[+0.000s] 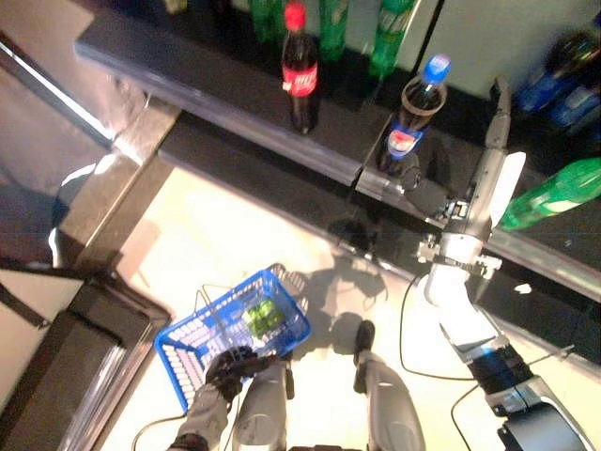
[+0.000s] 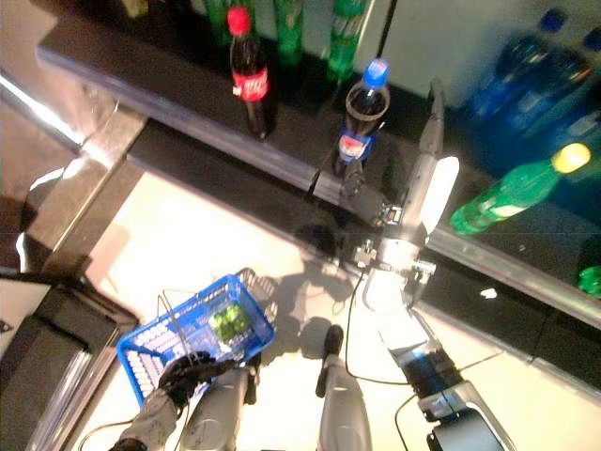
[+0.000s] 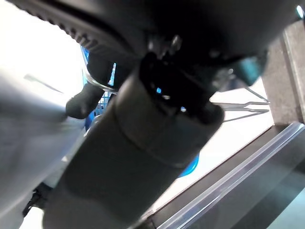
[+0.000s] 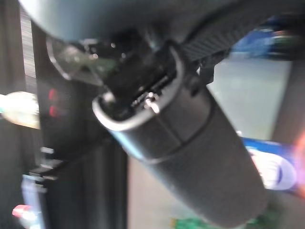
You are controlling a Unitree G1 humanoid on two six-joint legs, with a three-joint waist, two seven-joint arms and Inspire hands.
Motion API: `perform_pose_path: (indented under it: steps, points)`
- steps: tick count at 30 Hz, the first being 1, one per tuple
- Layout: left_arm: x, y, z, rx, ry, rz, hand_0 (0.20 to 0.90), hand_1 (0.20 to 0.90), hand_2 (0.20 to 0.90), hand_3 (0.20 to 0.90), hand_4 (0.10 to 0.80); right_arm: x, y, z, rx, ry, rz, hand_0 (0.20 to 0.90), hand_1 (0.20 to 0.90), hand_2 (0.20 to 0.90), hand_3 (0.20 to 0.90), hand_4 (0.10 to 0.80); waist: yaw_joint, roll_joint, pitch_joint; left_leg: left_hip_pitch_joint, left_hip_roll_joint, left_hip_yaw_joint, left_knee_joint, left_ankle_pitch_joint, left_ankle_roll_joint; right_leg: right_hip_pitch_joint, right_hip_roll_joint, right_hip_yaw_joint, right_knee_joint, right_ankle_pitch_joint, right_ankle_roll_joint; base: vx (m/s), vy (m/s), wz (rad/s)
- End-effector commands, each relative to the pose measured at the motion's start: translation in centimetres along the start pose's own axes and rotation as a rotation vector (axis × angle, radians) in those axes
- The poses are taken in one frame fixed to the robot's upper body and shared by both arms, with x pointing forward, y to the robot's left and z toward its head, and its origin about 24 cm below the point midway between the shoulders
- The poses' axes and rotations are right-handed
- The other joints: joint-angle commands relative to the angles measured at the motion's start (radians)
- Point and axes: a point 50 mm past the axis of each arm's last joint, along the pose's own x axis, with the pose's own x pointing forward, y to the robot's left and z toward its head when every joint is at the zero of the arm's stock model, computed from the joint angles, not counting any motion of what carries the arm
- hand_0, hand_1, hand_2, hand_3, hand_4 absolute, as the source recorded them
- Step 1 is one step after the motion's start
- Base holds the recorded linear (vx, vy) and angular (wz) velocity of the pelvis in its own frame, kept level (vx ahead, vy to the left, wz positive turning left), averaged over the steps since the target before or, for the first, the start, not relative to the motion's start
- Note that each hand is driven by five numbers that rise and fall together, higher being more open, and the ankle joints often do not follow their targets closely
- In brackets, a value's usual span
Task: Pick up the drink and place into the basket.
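A cola bottle with a blue cap stands at the front edge of the dark shelf. My right hand is raised to the shelf edge, just beside and below the bottle's base; its fingers are spread wide open. The right wrist view shows a blue label past the arm. Low down on the left, my left hand is shut on the wire handle of a blue plastic basket, which hangs above the pale floor. A green item lies inside it.
A red-capped cola bottle stands further left on the shelf, with green bottles behind it. A green bottle stands at the right, and blue bottles are beyond. A dark counter fills the lower left.
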Motion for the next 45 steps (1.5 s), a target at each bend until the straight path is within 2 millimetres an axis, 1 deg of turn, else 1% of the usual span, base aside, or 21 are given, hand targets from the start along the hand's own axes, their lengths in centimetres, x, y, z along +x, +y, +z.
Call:
perform_pose_path:
  steps: [1,5,8,10,13,17,18,19,22,25,31,39,42,45]
  points:
    - [-1.8,-0.4,-4.7,-0.005,0.115,-0.024,0.3,0.3,0.3,0.2,0.1,3.3,-1.0,4.7,0.155,-0.196,-0.192,0.9,0.9,0.9,0.9,0.8,0.004,-0.01,-0.018,-0.065,0.001,-0.094,0.033,0.083,-0.014,0.017,-0.029,-0.011,0.128,-0.11,0.003,-0.062,0.026,0.04]
    - [-1.4,-1.1,-3.4,-0.018,0.076,-0.062,0.3,0.3,0.3,0.2,0.1,4.5,-1.3,4.4,0.122,-0.175,-0.28,0.9,0.9,0.9,0.9,0.8,0.004,0.004,0.018,-0.106,-0.007,-0.091,0.063,0.091,-0.01,-0.012,-0.033,-0.005,0.142,-0.109,0.001,-0.048,0.032,0.01]
    - [-1.3,-1.6,-3.0,-0.012,0.062,-0.081,0.3,0.3,0.3,0.2,0.1,5.0,-1.8,4.2,0.109,-0.158,-0.337,0.9,0.9,0.9,0.9,0.8,0.002,0.01,0.031,-0.126,-0.007,-0.089,0.075,0.094,-0.009,-0.025,-0.033,-0.003,0.146,-0.107,0.001,-0.013,0.002,-0.05]
    - [-1.1,-1.9,-2.5,-0.011,0.053,-0.089,0.3,0.3,0.3,0.2,0.1,5.6,-1.9,4.2,0.137,-0.129,-0.359,0.9,0.9,0.9,0.9,0.8,0.001,0.015,0.031,-0.15,-0.007,-0.086,0.083,0.096,-0.008,-0.045,-0.032,-0.001,0.147,-0.106,0.001,-0.014,0.013,-0.08]
    - [-1.0,-2.2,-2.1,-0.016,0.043,-0.1,0.3,0.3,0.3,0.2,0.1,6.2,-1.7,4.5,0.165,-0.116,-0.35,0.9,0.9,0.9,0.9,0.8,0.001,0.022,0.031,-0.169,-0.008,-0.087,0.085,0.102,-0.009,-0.062,-0.03,0.004,0.146,-0.105,0.0,-0.004,0.022,-0.07]
    - [-0.8,-2.9,-1.5,-0.021,0.026,-0.12,0.3,0.3,0.3,0.2,0.1,7.5,-1.3,5.4,0.198,-0.119,-0.325,0.9,0.9,0.9,0.9,0.8,0.009,0.03,0.031,-0.2,-0.008,-0.087,0.085,0.113,-0.011,-0.087,-0.027,0.005,0.143,-0.104,-0.003,-0.001,0.004,-0.02]
    - [-0.8,-3.2,-1.3,-0.02,0.021,-0.133,0.3,0.3,0.3,0.2,0.1,8.2,-1.1,5.8,0.209,-0.121,-0.318,0.9,0.9,0.9,0.9,0.8,0.014,0.034,0.031,-0.211,-0.009,-0.086,0.087,0.107,-0.01,-0.099,-0.026,0.006,0.147,-0.109,-0.004,0.0,0.0,0.0]
    - [-0.8,-3.3,-1.2,-0.02,0.019,-0.134,0.3,0.3,0.3,0.2,0.1,8.3,-1.1,5.9,0.211,-0.123,-0.318,0.9,0.9,0.9,0.9,0.8,0.014,0.034,0.031,-0.215,-0.01,-0.087,0.082,0.113,-0.01,-0.102,-0.026,0.005,0.143,-0.103,-0.004,-0.008,-0.003,-0.04]
    - [-0.7,-3.6,-0.9,-0.013,0.017,-0.151,0.3,0.3,0.3,0.2,0.1,9.9,-0.9,6.6,0.232,-0.119,-0.294,0.9,0.9,0.9,0.9,0.8,0.026,0.042,0.031,-0.236,-0.017,-0.089,0.085,0.111,-0.008,-0.126,-0.024,0.005,0.152,-0.108,-0.005,-0.007,0.006,-0.12]
    - [-0.6,-3.7,-0.6,-0.014,0.022,-0.151,0.3,0.3,0.3,0.2,0.1,11.0,-0.5,7.3,0.261,-0.107,-0.262,0.9,0.9,0.9,0.9,0.8,0.035,0.046,0.031,-0.252,-0.02,-0.091,0.08,0.114,-0.006,-0.144,-0.022,0.003,0.152,-0.107,-0.007,-0.001,0.005,-0.03]
    - [-0.4,-3.4,-0.4,-0.013,0.026,-0.144,0.3,0.3,0.3,0.2,0.1,11.6,0.2,7.6,0.317,-0.062,-0.212,0.9,0.9,0.9,0.9,0.8,0.043,0.045,0.031,-0.275,-0.026,-0.091,0.073,0.109,0.001,-0.172,-0.021,0.003,0.157,-0.103,-0.006,0.0,0.0,0.0]
    - [-0.3,-3.4,-0.4,-0.026,0.031,-0.142,0.3,0.3,0.3,0.2,0.1,11.2,1.3,7.4,0.351,-0.006,-0.126,0.9,0.9,0.9,0.9,0.8,0.042,0.039,0.031,-0.283,-0.033,-0.092,0.07,0.099,0.008,-0.186,-0.022,0.007,0.16,-0.099,-0.004,0.004,0.001,0.0]
    - [-0.3,-3.4,-0.3,-0.02,0.034,-0.148,0.3,0.3,0.3,0.2,0.1,11.6,1.5,7.1,0.372,0.026,-0.12,0.9,0.9,0.9,0.9,0.8,0.047,0.038,0.031,-0.286,-0.036,-0.091,0.071,0.091,0.011,-0.188,-0.024,0.005,0.162,-0.098,-0.004,0.0,0.0,0.0]
    - [-0.4,-3.2,-0.7,-0.016,0.046,-0.145,0.3,0.3,0.3,0.2,0.1,11.9,1.2,7.0,0.392,0.041,-0.151,0.9,0.9,0.9,0.9,0.8,0.052,0.035,0.031,-0.287,-0.041,-0.097,0.07,0.087,0.011,-0.188,-0.024,0.003,0.162,-0.097,-0.002,0.0,0.0,0.0]
